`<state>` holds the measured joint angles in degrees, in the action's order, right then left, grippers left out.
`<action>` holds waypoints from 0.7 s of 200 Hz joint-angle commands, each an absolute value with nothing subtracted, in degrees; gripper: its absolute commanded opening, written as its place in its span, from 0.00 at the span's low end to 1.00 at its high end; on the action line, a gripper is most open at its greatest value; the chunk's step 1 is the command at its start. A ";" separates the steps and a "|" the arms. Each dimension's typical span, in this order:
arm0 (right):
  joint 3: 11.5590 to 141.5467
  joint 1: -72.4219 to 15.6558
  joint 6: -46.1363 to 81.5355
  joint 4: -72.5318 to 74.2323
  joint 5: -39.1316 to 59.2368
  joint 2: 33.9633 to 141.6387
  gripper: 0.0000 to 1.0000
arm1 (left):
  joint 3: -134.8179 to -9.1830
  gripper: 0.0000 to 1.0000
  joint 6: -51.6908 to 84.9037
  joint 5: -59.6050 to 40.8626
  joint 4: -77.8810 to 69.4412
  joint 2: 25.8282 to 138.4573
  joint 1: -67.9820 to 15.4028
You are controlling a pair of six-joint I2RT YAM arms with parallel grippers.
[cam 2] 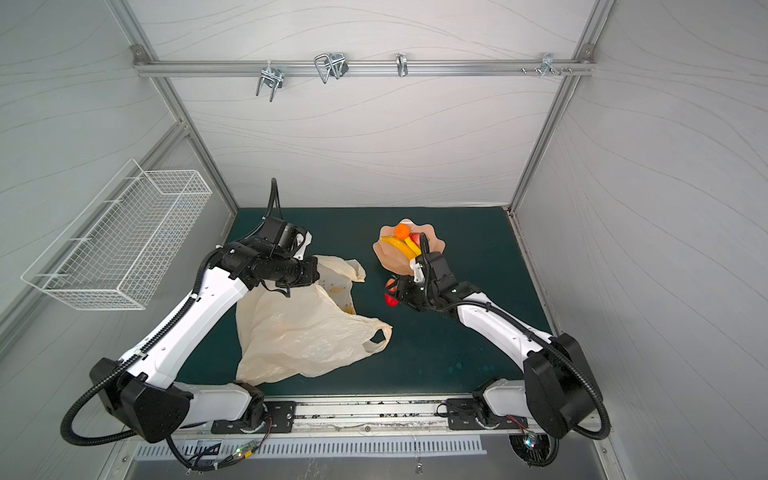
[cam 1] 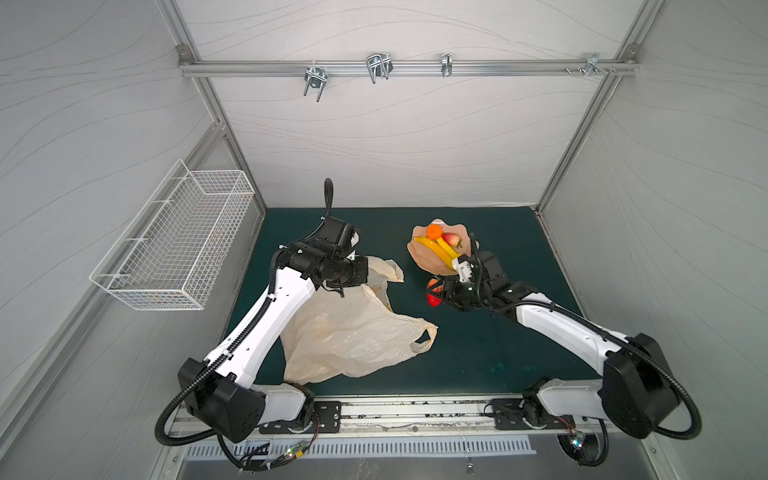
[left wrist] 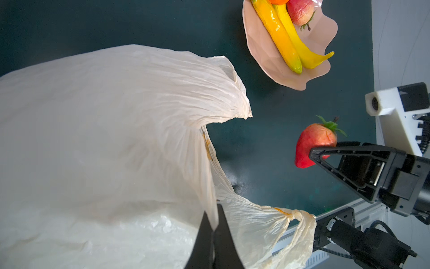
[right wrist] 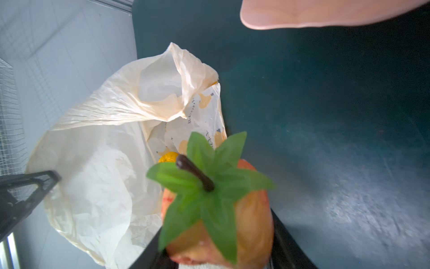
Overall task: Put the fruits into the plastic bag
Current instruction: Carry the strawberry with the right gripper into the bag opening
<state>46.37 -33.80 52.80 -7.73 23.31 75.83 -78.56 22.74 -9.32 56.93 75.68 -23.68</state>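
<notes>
Left wrist view shows the strawberry in the air between bowl and bag, well clear of both. My right gripper clamps it, jaws roughly half apart. The bag lies on the green mat. My left gripper is pinched tight on its thin rim, lifting the mouth. One round orange fruit shows inside. The bowl holds bananas, an orange and a second strawberry, so I judge most of the work remains.
</notes>
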 commanded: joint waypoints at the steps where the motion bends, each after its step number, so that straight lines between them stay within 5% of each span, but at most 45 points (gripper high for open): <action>1: 46.05 -36.23 57.97 1.19 27.83 78.58 0.26 | -81.46 0.00 21.98 -9.89 55.78 75.98 -23.82; 140: 59.58 -52.67 72.57 17.95 39.08 101.96 0.23 | -80.54 0.00 22.97 -9.73 54.01 76.02 -23.82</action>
<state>56.86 -50.09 68.51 14.13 35.44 98.65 -78.94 22.76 -9.87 55.75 76.34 -23.68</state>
